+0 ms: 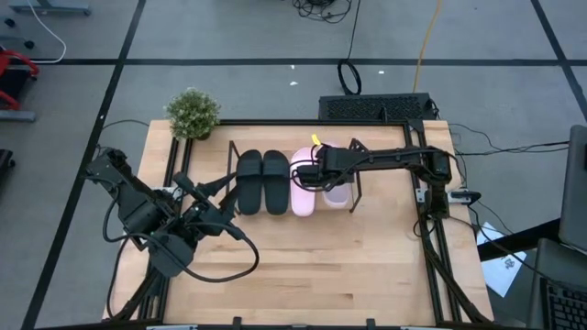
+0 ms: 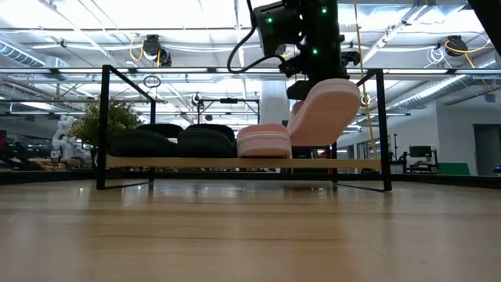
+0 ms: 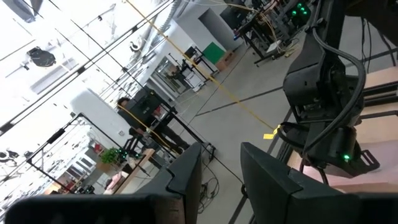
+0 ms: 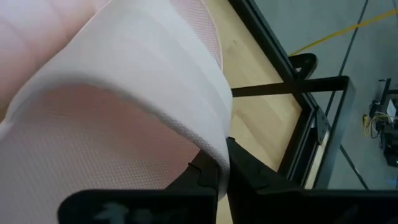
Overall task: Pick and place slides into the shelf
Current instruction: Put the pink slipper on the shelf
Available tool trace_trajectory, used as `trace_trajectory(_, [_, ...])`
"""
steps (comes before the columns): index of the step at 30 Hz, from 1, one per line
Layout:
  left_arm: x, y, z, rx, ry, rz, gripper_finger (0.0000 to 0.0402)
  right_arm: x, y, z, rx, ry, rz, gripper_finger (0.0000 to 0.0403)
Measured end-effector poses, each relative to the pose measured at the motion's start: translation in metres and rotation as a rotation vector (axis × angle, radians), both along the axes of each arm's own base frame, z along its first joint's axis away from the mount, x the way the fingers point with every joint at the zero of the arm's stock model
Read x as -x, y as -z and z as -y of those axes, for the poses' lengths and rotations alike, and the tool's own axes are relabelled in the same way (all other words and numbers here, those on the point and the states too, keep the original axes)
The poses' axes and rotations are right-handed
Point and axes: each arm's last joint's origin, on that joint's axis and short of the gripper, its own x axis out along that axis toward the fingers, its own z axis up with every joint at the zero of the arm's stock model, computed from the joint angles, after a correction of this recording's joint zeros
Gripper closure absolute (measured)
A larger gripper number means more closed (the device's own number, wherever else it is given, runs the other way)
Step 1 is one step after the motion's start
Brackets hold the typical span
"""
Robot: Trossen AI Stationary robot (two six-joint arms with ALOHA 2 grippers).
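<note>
The shelf [image 1: 353, 147], a black rod rack, stands at the table's far middle. Two black slides [image 1: 262, 181] and one pink slide [image 1: 303, 183] lie side by side on its base; they also show in the low view as black slides [image 2: 172, 142] and a pink slide [image 2: 264, 141]. My right gripper [image 1: 318, 172] reaches in from the right, shut on the second pink slide [image 2: 325, 110], at the shelf's right part. My left gripper [image 1: 229, 225] is open and empty [image 3: 221, 155] at the shelf's left end. My right gripper pinches the side edge of the pink slide's broad strap [image 4: 214, 146] between its two fingers [image 4: 252, 177]. It comes from above [image 2: 313, 74], over the shelf. The slide hangs tilted, one end [image 2: 348, 90] raised toward the right, the other low beside the lying pink slide.
A small potted plant [image 1: 193, 114] stands at the table's far left corner by the shelf. The shelf's upright rods [image 2: 383, 129] frame the slides. Bare wooden table [image 1: 339, 266] lies in front of the shelf. Cables run along the right edge [image 1: 431, 229].
</note>
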Motion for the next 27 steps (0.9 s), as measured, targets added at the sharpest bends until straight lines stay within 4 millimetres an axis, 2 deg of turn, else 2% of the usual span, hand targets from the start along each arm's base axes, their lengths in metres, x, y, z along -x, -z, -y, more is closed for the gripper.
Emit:
trace_trajectory(19, [-0.0001,0.0000,0.0001,0.005,0.000,0.006,0.0284,-0.0016,0.0008,-0.0040,-0.024,0.005,0.021,0.0403])
trace_trajectory(27, [0.0000,0.0000,0.0000,0.005,0.000,0.006,0.0284,0.0016,0.0030,-0.0041,-0.039,0.025,-0.027,0.0403])
